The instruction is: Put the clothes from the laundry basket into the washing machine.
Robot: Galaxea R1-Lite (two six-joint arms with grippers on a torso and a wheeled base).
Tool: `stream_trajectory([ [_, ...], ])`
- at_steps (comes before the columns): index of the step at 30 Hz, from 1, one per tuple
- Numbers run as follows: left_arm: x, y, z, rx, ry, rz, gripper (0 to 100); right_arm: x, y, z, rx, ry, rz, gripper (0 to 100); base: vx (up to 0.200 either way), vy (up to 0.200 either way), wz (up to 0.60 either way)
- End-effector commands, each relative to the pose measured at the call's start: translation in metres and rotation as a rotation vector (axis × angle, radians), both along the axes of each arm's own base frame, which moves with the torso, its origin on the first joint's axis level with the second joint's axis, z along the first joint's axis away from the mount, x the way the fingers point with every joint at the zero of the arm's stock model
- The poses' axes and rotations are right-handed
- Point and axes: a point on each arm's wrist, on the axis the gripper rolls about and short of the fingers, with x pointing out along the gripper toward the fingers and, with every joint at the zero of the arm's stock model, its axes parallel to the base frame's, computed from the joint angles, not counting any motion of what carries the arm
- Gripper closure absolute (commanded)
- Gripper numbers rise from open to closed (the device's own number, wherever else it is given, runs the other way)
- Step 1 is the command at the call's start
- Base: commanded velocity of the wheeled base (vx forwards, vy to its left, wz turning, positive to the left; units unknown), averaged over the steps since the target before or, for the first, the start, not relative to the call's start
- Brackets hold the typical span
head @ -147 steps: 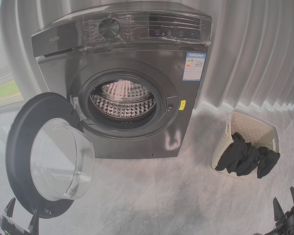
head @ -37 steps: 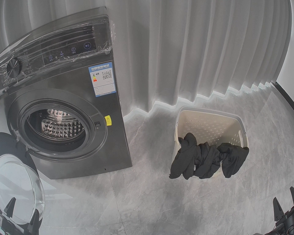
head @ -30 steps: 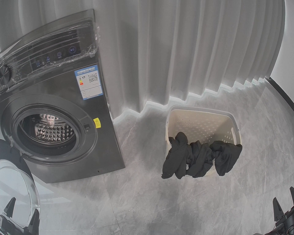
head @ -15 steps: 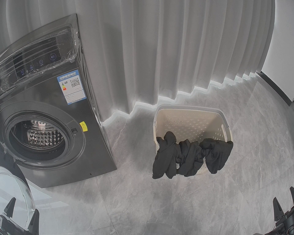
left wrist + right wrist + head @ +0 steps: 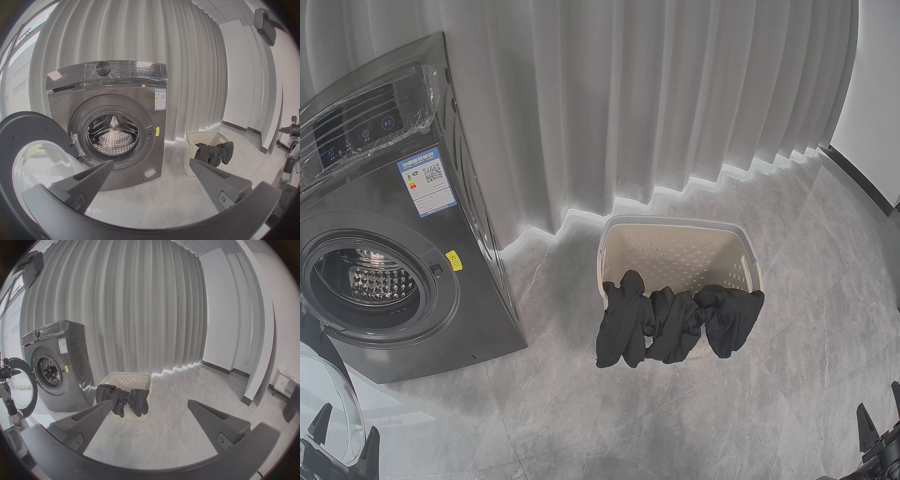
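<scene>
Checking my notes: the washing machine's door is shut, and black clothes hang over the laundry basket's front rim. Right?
No: the door of the washing machine stands open, as the left wrist view shows. The black clothes do hang over the front rim of the laundry basket.

washing machine (image 5: 394, 209) | blue label (image 5: 427, 182); yellow sticker (image 5: 454, 260) | print too small to read

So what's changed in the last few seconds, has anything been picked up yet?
Only the view moved: the head camera swung to the robot's right, bringing the laundry basket toward centre and the washing machine to the left edge. Nothing was grasped or released. The black clothes still hang over the basket's near rim, the door stays open, and the left gripper and right gripper remain open, low.
</scene>
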Motion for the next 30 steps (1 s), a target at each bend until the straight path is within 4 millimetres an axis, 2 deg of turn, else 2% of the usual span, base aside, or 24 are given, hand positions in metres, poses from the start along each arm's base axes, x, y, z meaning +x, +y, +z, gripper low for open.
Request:
stream_trajectory([
  [1,0.0,0.0,-0.0053,-0.002,0.0,0.001,0,0.0007,0.0,-0.0051,0.0,0.009,-0.001,0,0.2,0.0,0.0],
  [6,0.0,0.0,-0.0053,-0.003,0.0,0.001,0,0.0007,0.0,-0.0051,0.0,0.009,0.0,0,0.2,0.0,0.0],
  [18,0.0,0.0,-0.0053,0.001,0.0,0.001,0,0.0007,0.0,-0.0051,0.0,0.009,-0.001,0,0.0,0.0,0.0],
  [30,0.0,0.0,-0.0053,0.001,0.0,0.001,0,0.0007,0.0,-0.0051,0.0,0.009,-0.001,0,0.0,-0.2,0.0],
])
